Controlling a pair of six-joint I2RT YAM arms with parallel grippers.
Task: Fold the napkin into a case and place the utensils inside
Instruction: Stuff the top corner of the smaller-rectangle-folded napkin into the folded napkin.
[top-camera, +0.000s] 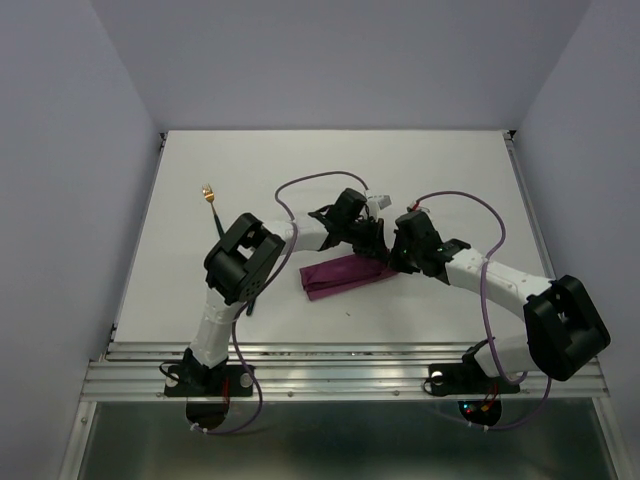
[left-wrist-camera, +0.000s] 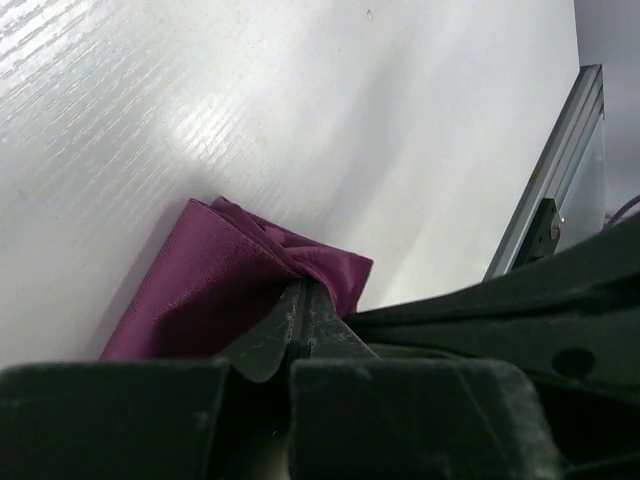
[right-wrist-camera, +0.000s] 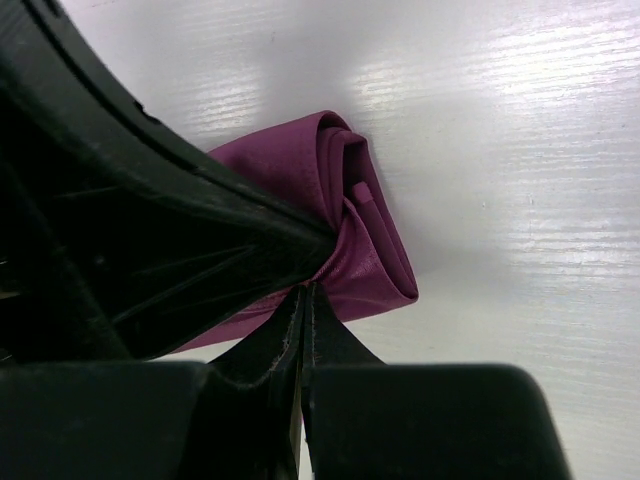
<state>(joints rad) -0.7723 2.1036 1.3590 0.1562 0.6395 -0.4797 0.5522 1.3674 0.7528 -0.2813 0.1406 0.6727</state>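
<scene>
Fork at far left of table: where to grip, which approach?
Grip the fork by its black handle just below the gold head, from straight above, jaws across the shaft. It lies flat on the table, head pointing away; the handle's near end is hidden behind the left arm.

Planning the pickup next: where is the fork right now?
Top view: the fork lies on the left side of the table, just beyond the elbow of the left arm, well left of the folded napkin.
</scene>
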